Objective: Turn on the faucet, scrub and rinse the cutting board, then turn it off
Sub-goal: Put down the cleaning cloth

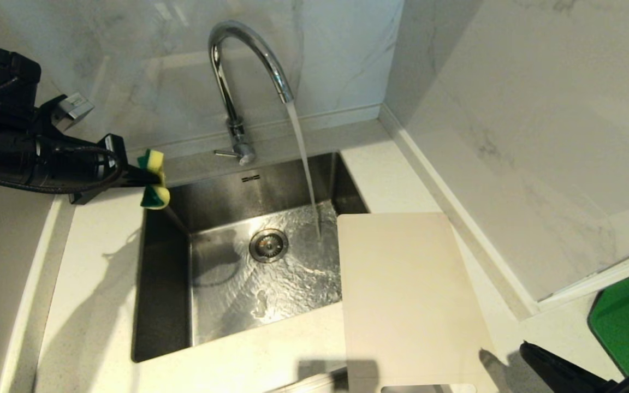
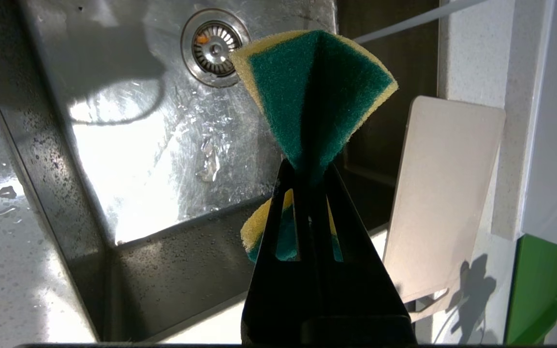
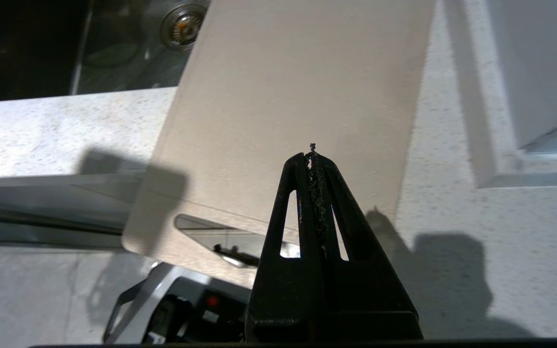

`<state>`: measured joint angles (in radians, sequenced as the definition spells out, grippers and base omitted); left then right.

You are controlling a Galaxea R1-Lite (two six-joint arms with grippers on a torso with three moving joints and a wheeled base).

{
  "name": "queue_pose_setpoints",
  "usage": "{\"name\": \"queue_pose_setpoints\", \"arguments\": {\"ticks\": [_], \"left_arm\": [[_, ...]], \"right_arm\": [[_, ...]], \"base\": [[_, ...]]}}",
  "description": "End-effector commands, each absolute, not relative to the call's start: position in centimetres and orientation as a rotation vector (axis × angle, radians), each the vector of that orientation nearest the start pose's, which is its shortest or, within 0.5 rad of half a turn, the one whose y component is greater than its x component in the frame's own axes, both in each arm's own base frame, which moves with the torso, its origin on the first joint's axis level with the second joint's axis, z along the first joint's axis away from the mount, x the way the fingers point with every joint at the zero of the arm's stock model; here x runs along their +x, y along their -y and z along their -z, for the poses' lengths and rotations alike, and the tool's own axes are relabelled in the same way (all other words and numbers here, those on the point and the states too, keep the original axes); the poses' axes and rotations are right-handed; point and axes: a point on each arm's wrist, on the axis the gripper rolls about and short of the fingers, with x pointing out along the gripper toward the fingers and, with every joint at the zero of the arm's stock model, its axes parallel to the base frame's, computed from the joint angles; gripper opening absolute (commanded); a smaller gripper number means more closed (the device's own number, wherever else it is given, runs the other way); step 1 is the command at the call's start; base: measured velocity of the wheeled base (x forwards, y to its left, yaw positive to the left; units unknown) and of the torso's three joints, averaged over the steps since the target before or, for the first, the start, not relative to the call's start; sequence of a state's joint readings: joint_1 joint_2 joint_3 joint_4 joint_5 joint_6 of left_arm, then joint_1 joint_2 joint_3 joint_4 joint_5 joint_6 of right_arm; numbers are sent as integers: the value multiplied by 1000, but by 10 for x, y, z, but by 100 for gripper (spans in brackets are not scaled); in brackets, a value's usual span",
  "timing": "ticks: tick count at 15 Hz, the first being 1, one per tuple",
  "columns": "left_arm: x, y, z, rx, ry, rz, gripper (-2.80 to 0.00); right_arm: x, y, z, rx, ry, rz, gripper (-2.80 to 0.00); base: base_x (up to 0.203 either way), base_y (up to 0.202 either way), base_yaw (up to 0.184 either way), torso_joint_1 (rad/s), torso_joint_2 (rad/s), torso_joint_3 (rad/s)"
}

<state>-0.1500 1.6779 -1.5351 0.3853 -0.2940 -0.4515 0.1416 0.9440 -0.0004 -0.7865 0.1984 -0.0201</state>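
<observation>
Count for you: one faucet (image 1: 238, 82), one sink (image 1: 167, 305), one drain (image 1: 268, 245), one board (image 1: 407, 295), one sponge (image 1: 153, 180), one green sheet (image 1: 628, 316), two grippers.

Faucet is running. The stream falls from the spout into the right side of the basin, just left of the board's far corner. Its thin lever sits at the base, pointing left. The sink floor is wet and rippling around the drain.

Board lies flat on the counter (image 1: 101, 273) right of the sink, its left edge overhanging the basin. The slot handle is at the near short end, sticking past the counter's front edge.

Left gripper (image 1: 142, 177) hovers over the sink's far-left corner, clenched on the sponge. You can see in the left wrist view that the sponge (image 2: 317, 92) is pinched in the middle and folded, green scrub face inward, yellow foam on the outside, fanning out both sides of the fingers (image 2: 278, 203).

Right gripper (image 3: 313, 154) is clenched with nothing in it, pads pressed together. In its wrist view it hangs above the board (image 3: 298, 96) near the handle end; you can't tell from this whether the tips touch the board. In the head view only part of that arm shows at the lower right, near the green sheet.
</observation>
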Motion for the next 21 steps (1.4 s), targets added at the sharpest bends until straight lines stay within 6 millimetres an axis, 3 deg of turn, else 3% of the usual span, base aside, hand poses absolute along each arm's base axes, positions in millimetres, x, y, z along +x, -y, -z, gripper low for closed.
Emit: {"name": "queue_pose_setpoints", "arguments": {"ticks": [1, 5, 10, 13, 18, 21], "left_arm": [[300, 52, -296, -478, -627, 307, -280], [297, 52, -298, -479, -622, 308, -280], [295, 50, -299, -478, -617, 306, -280], [294, 50, -296, -481, -627, 301, -280], [292, 49, -297, -479, -622, 303, -280], [292, 45, -296, -484, -625, 290, -280]], "right_arm": [[77, -10, -134, -28, -93, -294, -280], [48, -4, -128, -27, -75, -237, -280], [4, -10, -104, -46, -50, -255, -280], [3, -10, -99, -35, -69, -178, -280], [3, -3, -96, -72, -116, 145, -280], [3, -3, -92, -144, -154, 152, -280]], "base": [[0, 0, 0, 0, 0, 0], [0, 0, 0, 0, 0, 0], [0, 0, 0, 0, 0, 0], [0, 0, 0, 0, 0, 0], [0, 0, 0, 0, 0, 0], [0, 0, 0, 0, 0, 0]]}}
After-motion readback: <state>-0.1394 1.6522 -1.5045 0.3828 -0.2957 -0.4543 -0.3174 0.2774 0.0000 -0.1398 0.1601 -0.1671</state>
